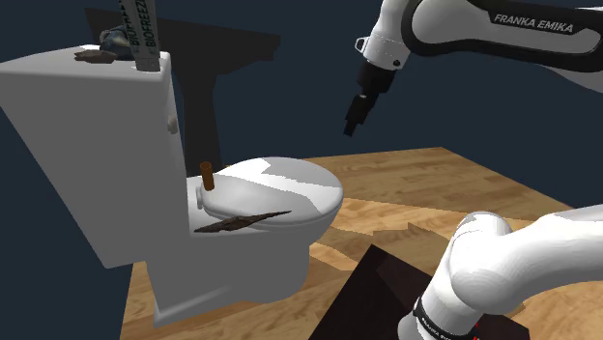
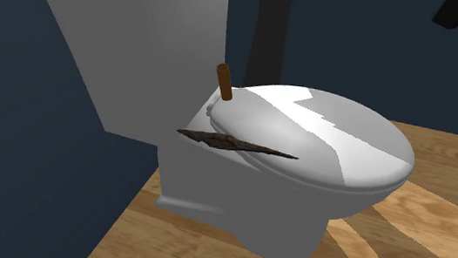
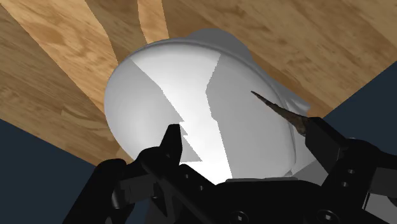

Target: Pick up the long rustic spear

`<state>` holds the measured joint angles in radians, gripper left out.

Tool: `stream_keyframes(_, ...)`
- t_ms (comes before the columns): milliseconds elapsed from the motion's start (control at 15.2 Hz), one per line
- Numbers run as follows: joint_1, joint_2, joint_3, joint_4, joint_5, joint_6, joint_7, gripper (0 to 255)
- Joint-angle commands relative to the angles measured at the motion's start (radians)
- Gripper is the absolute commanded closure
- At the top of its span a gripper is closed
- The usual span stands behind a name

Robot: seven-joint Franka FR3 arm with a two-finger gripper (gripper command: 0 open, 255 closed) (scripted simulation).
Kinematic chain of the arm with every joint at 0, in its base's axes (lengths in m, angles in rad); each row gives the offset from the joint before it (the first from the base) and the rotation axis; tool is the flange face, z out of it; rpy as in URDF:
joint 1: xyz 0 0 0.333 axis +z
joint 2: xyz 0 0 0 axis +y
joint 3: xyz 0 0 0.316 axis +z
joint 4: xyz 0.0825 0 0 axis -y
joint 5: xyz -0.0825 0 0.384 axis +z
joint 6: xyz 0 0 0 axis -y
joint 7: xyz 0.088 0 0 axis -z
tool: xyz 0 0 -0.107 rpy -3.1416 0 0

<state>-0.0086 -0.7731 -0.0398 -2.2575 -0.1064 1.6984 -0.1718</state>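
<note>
The spear (image 1: 242,222) is long, dark brown and rough. It lies along the near edge of the white toilet's closed lid (image 1: 290,184), its point toward the bowl's front. In the second exterior view the spear (image 2: 234,144) rests just below a short brown peg (image 2: 223,81). My black gripper (image 1: 356,121) hangs high above the toilet, off toward the shoulder view's right, well apart from the spear. In the wrist view my gripper (image 3: 248,137) is open with nothing between its fingers. The spear's tip (image 3: 280,111) shows beside one finger (image 3: 324,137), which hides the rest of it.
The toilet's tall tank (image 1: 97,145) stands at the shoulder view's left. It carries a white tube (image 1: 135,34) and a small brown object (image 1: 94,56). A brown peg (image 1: 206,176) stands upright at the lid's hinge. Wooden floor (image 1: 435,184) surrounds the toilet, and dark blue walls stand behind it.
</note>
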Motion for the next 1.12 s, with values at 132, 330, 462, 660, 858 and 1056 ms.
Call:
stream_keyframes(132,0.018,0.053,-0.001,-0.007,0.004,0.046,-0.023,0)
stream_keyframes(330,0.045,0.138,-0.001,-0.011,0.011,0.111,-0.057,0)
stream_keyframes(462,0.062,0.196,-0.001,-0.009,0.016,0.153,-0.081,0)
stream_keyframes(660,0.088,0.287,0.002,-0.001,0.025,0.212,-0.117,0)
stream_keyframes(858,0.111,0.38,0.007,0.015,0.034,0.266,-0.153,0)
stream_keyframes(1056,0.133,0.475,0.015,0.037,0.043,0.316,-0.189,0)
